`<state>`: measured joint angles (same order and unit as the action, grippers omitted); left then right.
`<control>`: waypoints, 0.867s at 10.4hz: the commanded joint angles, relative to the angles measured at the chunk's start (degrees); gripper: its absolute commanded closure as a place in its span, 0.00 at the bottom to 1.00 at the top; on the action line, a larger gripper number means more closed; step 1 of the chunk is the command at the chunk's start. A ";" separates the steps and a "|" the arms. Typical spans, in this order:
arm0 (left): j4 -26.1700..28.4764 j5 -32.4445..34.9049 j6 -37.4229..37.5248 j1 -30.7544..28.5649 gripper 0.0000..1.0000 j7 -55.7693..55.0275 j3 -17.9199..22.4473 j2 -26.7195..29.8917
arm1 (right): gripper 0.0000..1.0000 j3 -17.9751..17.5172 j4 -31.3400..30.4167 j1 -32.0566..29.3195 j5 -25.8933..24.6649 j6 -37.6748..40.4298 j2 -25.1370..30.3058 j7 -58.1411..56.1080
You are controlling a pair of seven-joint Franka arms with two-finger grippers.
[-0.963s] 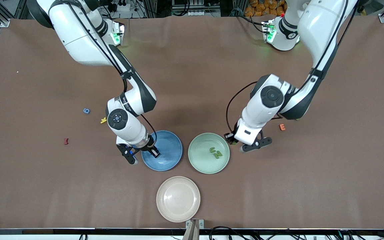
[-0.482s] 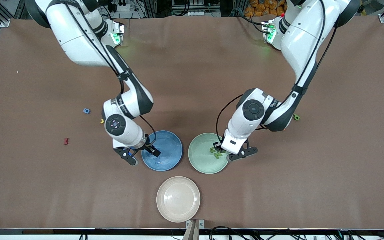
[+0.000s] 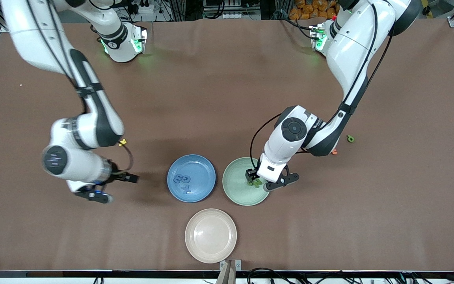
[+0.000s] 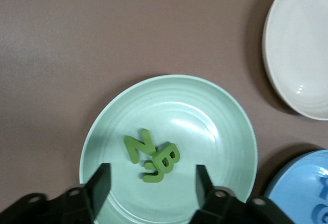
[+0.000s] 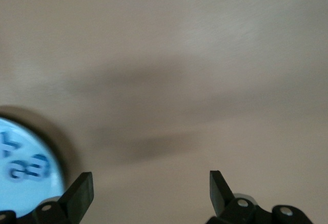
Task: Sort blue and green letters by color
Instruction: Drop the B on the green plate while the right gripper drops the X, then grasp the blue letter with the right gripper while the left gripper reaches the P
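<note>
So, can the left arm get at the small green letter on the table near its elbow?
Probably yes. The green letter lies alone on bare table, and the left gripper, open over the green plate, holds nothing.

A cream plate [image 3: 210, 235] sits nearest the front camera.

Left gripper [image 3: 265, 180] hangs over green plate [image 3: 238, 195], jaws apart, nothing between them; green letters [image 4: 154, 157] lie clustered directly under it. Right gripper [image 3: 112, 187], jaws wide, is over bare table toward the right arm's end. Blue plate [image 3: 201, 167] and white plate [image 3: 210, 235] stand unobstructed from above. The plates sit close together.
</note>
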<state>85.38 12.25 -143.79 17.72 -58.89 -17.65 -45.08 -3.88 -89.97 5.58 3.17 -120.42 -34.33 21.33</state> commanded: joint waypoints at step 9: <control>15.57 0.94 23.91 -9.53 0.00 14.05 0.07 23.52 | 0.00 3.09 -42.36 -14.80 -1.58 -22.46 21.75 -14.40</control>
<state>90.36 12.69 -119.60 10.75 -48.31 -17.12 -29.37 -0.64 -123.61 -7.72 2.52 -136.86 -16.87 4.48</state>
